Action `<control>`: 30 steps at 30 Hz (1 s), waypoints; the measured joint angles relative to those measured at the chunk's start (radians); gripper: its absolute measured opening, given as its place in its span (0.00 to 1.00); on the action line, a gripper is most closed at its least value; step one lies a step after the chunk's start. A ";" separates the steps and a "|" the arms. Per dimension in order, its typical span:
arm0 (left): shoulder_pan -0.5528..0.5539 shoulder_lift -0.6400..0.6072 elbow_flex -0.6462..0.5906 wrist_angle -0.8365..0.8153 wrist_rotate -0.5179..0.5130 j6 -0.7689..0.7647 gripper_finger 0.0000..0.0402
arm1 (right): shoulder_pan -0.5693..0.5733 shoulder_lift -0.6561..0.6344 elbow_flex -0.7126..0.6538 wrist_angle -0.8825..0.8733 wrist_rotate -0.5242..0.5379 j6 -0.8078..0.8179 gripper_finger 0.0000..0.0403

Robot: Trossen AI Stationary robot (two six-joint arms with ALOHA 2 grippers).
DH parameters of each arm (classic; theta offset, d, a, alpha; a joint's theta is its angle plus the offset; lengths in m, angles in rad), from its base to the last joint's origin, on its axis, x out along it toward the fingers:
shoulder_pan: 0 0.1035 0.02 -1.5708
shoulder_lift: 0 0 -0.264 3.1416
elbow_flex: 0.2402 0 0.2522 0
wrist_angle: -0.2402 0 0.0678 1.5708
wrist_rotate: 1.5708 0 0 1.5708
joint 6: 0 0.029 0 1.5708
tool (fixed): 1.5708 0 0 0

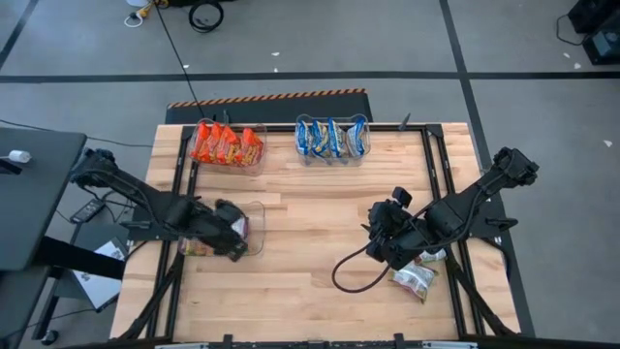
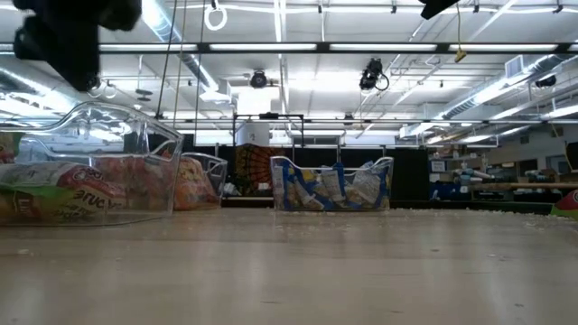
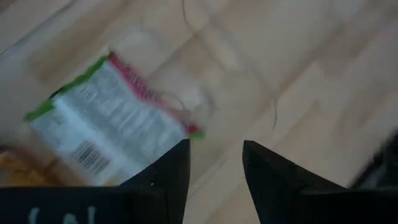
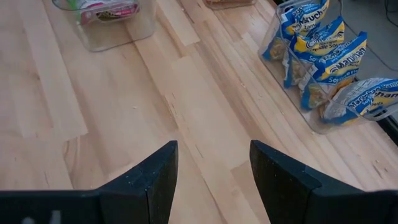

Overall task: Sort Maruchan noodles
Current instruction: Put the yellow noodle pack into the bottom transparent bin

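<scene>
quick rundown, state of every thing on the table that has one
left end effector: open, empty, over the near-left clear bin
right end effector: open, empty, above bare table
near-left clear bin: upright, holds green-and-white packets
orange-red packets: standing in the far-left bin
blue-and-yellow packets: standing in the far-middle bin
loose green-and-white packets: unsorted, beside the right arm

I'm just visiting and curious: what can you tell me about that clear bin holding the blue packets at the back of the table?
The clear bin looks like thin see-through plastic with an open top. It stands upright near the table's far edge, right of a similar bin of orange-red packets. About four blue-and-yellow noodle packets stand on edge inside it in a row, crinkly and leaning against its walls. No gripper touches it.
</scene>
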 joint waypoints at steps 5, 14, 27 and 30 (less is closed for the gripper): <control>0.087 0.155 -0.004 0.001 -0.020 -0.079 0.38 | 0.015 0.000 0.000 -0.002 0.000 0.000 0.51; 0.213 0.372 -0.004 0.044 0.094 -0.144 0.38 | 0.055 0.000 0.000 -0.006 -0.017 -0.015 0.51; 0.215 0.450 0.003 -0.047 0.152 -0.122 0.39 | 0.093 0.000 0.000 -0.036 -0.019 -0.018 0.51; 0.215 0.449 0.003 -0.110 0.155 -0.111 0.36 | 0.093 0.000 0.000 -0.053 -0.019 -0.018 0.51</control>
